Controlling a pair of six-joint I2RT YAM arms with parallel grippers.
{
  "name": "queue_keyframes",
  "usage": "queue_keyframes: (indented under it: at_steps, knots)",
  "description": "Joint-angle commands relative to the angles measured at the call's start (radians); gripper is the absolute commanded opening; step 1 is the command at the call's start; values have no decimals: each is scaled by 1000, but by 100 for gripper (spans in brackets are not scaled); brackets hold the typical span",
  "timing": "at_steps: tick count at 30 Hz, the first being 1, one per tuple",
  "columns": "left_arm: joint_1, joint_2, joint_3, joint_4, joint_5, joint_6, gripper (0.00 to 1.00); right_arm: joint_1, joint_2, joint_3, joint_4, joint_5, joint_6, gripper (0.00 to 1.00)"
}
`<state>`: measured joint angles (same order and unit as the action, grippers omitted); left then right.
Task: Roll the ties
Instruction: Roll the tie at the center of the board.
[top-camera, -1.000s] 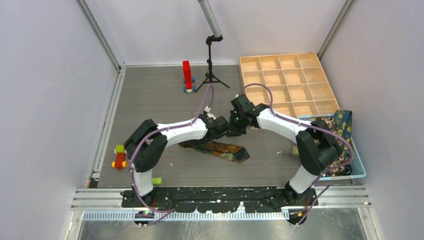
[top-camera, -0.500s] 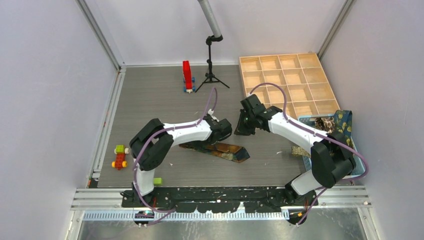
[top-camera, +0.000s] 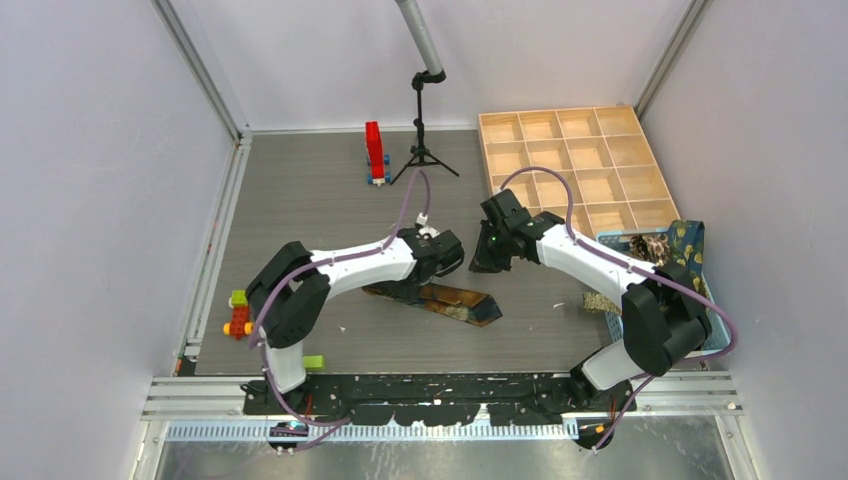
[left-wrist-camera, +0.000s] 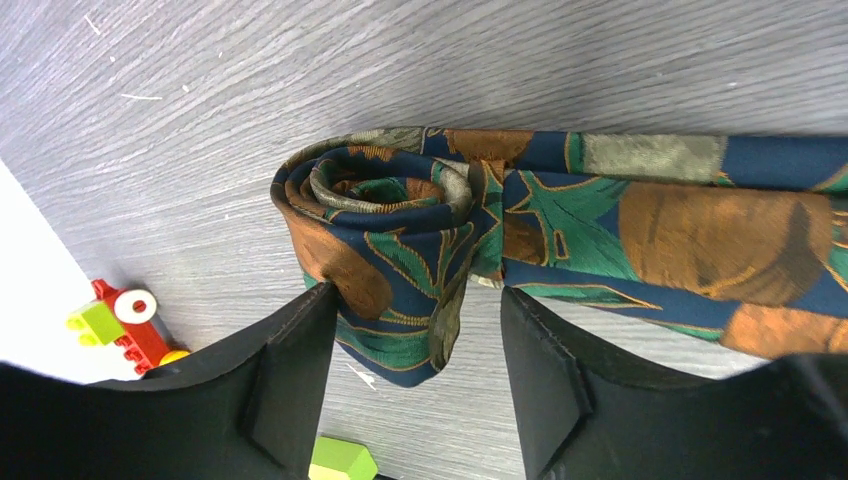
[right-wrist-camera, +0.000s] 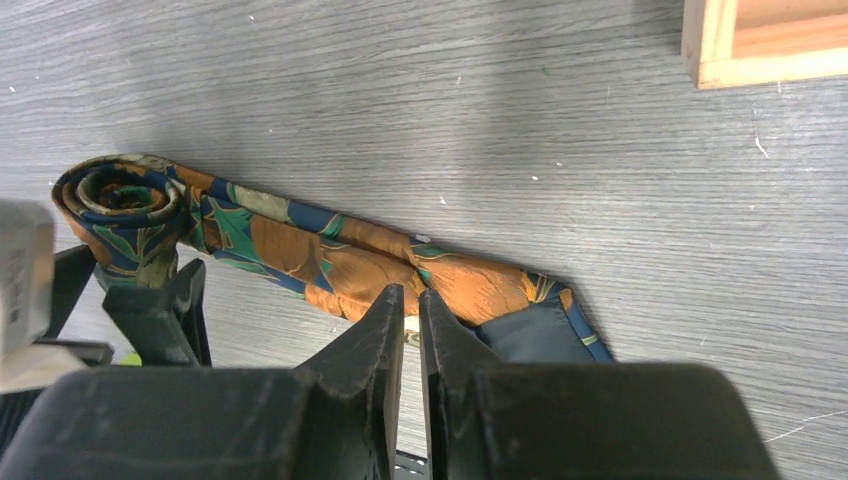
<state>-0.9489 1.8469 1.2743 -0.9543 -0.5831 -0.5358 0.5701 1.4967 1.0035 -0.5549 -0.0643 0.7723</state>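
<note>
1. One tie (top-camera: 440, 298) out on the tabletop (top-camera: 300, 200), near the middle and somewhat toward the near edge, lying aslant. Wound into a coil at its left end, flat from there to the pointed right end.
2. Two grippers. Left gripper (left-wrist-camera: 418, 292) released, fingers spread to either side of the coil. Right gripper (right-wrist-camera: 411, 293) clenched to a thin slit with nothing seen in it, tips over the flat stretch of the tie; touching the cloth or not, cannot tell.
3. More ties (top-camera: 686, 240) heaped in one light blue basket (top-camera: 718, 348) at the right edge; at least two patterns showing, full count hidden by the right arm.
4. One wooden tray (top-camera: 570, 160) of compartments in the far right corner. One red block tower (top-camera: 374, 152) and one black tripod (top-camera: 422, 140) near the far edge. One block toy (top-camera: 238, 313) at the left edge, one green block (top-camera: 314, 362) at the near edge.
5. Tie well apart from every edge. Broadest bare stretch between coil and left edge, reaching up to the tower; a narrower strip between the pointed end and the basket.
</note>
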Motion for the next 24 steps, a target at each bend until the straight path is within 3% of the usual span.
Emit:
queue_keyframes:
  at_steps: [1, 12, 20, 24]
  knots:
    - [-5, -97, 32, 34, 32, 13, 65, 18, -27, 61, 16, -14, 21, 17]
    - [62, -371, -100, 82, 115, 6, 69, 131, 123, 265, 38, -61, 21, 18]
    - [278, -632, -335, 190, 268, -11, 67, 239, 318, 512, 15, -87, 18, 24]
    - [426, -679, -415, 278, 481, 22, 66, 283, 407, 618, 13, -102, 32, 26]
